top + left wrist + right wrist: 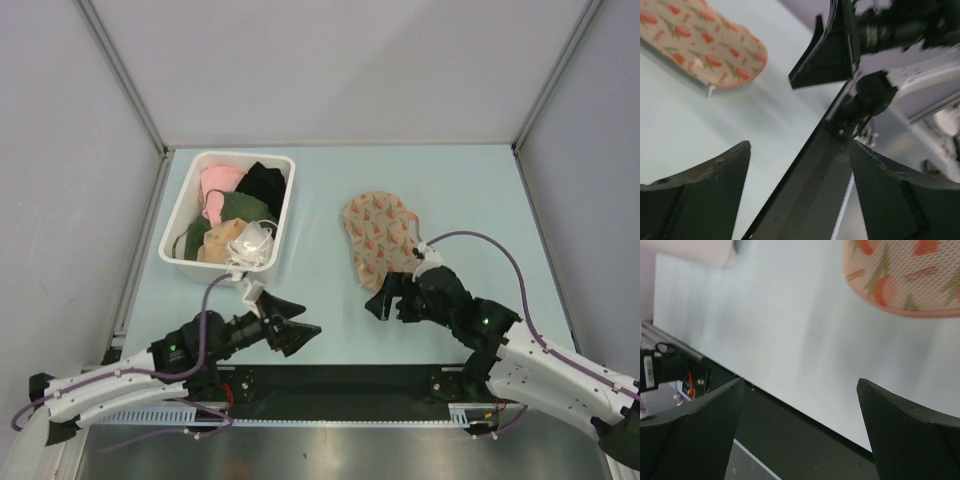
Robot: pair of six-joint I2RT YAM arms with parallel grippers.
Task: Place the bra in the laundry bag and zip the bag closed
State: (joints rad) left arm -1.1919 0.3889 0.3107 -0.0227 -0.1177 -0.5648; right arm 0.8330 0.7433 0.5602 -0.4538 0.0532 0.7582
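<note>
Fingers [700, 200] apart — laundry bag [378, 235] shut, bin [245, 155] holds garments [240, 208].

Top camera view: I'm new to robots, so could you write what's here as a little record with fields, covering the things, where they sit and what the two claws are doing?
surface: pale blue-green table
laundry bag: folded shut, patterned side up, right of centre; zip state cannot be told
bra: white, in the bin's near right corner
white bin: on the left, holding pink, black, green and beige garments
left gripper: open, empty, below the bin
right gripper: open, empty, at the bag's near end
</note>
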